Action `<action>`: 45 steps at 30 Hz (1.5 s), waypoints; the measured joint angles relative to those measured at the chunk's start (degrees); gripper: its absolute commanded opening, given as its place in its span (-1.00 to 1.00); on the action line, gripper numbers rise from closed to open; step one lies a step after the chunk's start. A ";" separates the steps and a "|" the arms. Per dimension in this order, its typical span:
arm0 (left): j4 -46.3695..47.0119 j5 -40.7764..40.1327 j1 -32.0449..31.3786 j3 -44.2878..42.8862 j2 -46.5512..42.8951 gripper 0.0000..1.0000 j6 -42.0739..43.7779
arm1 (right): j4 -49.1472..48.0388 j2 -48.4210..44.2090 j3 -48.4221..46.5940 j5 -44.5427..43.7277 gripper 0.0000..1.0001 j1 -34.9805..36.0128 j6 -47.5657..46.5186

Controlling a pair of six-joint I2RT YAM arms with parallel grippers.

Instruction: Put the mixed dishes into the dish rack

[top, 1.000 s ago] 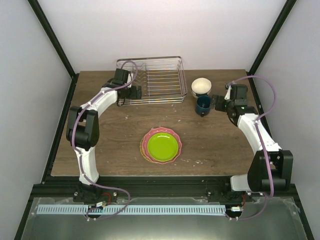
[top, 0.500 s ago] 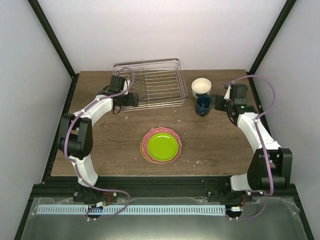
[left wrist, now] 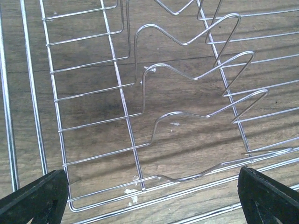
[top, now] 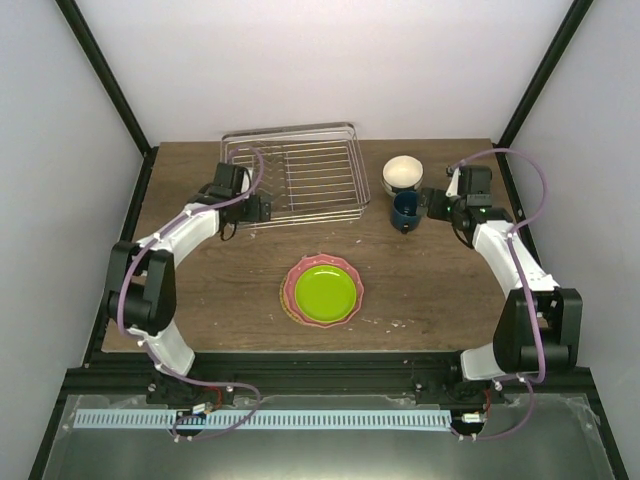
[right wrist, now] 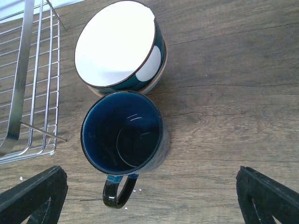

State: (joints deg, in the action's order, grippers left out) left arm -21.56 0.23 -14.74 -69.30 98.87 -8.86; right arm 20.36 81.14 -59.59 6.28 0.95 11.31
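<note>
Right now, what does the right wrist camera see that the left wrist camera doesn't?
Only the right wrist view shows dishes: a dark blue ceramic mug, upright with its handle toward the camera, and a cream round bowl just beyond it. Only the left wrist view shows the inside of the silver wire dish rack, with its bent upright prongs and no dishes visible there. Both show the brown wooden table, part of that rack (just an edge in the right view), and black fingers at the bottom corners: left fingers and right fingers, spread wide, holding nothing.
</note>
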 measured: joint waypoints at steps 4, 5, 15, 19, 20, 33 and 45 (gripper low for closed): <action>0.83 -0.66 0.00 3.08 -2.49 1.00 -0.28 | 0.11 0.57 -0.79 1.05 1.00 0.00 -0.11; 0.98 -0.85 0.00 3.96 -3.21 1.00 -0.39 | 0.07 0.81 -1.14 1.44 1.00 0.00 -0.11; 1.18 -2.12 0.00 12.94 -12.04 0.99 -2.34 | 0.15 4.22 -5.07 5.97 1.00 0.85 -0.13; -1.95 -2.16 0.00 15.85 -16.55 1.00 -3.39 | 0.94 7.61 -7.91 6.54 1.00 4.07 -0.39; -3.32 -2.14 0.00 16.20 -17.66 1.00 -3.58 | 1.20 8.70 -8.92 6.54 1.00 5.22 -0.50; -9.81 -2.58 0.02 13.42 -28.04 1.00 -5.05 | 2.73 14.91 -15.28 5.64 1.00 14.08 -0.74; -5.90 -2.75 11.78 7.15 -19.21 1.00 -7.28 | 4.02 22.29 -19.98 3.45 1.00 19.56 -0.31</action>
State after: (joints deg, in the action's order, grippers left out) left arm -27.46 -2.52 -2.96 -62.15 79.66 -16.14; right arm 24.38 103.44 -79.57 9.74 20.51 11.00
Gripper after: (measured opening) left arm 0.998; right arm 0.998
